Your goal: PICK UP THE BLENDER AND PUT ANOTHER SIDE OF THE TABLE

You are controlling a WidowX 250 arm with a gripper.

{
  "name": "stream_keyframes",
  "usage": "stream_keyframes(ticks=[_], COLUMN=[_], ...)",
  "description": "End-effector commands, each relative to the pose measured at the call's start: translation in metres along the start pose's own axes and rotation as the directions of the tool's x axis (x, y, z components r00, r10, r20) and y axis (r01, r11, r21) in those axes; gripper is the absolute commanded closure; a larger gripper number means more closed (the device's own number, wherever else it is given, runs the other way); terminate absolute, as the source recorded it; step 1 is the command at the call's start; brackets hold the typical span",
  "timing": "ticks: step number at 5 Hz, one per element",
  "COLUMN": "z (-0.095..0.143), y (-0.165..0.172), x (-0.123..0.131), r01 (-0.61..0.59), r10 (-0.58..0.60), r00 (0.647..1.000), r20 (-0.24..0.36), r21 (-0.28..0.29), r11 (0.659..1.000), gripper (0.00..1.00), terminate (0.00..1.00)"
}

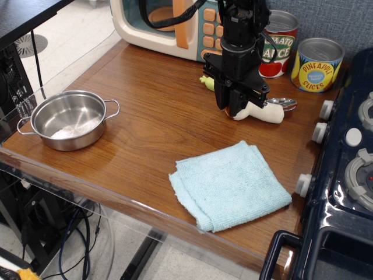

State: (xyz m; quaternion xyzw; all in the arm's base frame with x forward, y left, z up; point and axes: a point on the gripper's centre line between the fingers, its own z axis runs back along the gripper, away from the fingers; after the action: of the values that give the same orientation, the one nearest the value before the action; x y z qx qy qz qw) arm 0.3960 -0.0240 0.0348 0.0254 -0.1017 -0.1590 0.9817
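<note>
The blender (265, 114), a toy mushroom, lies on its side on the brown table (151, 116) at the back right. Its cream stem points right; only a sliver of its reddish-brown cap shows under the fingers. My black gripper (233, 108) has come straight down over the cap, and its fingers are drawn in against the cap's two sides. The blender rests on the table.
A spoon lies behind the blender, with its yellow-green handle (206, 81) to the left and its metal bowl (284, 104) to the right. Tomato sauce can (278, 44), pineapple can (317, 64) and toy microwave (163, 26) stand at the back. Blue cloth (230, 184) in front, steel pot (69, 119) left, dark blue stove (344, 175) right.
</note>
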Motion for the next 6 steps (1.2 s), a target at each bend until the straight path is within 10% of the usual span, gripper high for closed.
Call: stream_keyframes(ticks=[1, 6], z=[0.027, 0.136], y=[0.003, 0.073], x=[0.003, -0.051], r01=[0.024, -0.006], r10=[-0.024, -0.012], r00=[0.997, 0.99], r20=[0.068, 0.141], r21=[0.01, 0.129], r11=[1.0, 0.992], gripper=[1.0, 1.0], terminate=[0.0, 0.0])
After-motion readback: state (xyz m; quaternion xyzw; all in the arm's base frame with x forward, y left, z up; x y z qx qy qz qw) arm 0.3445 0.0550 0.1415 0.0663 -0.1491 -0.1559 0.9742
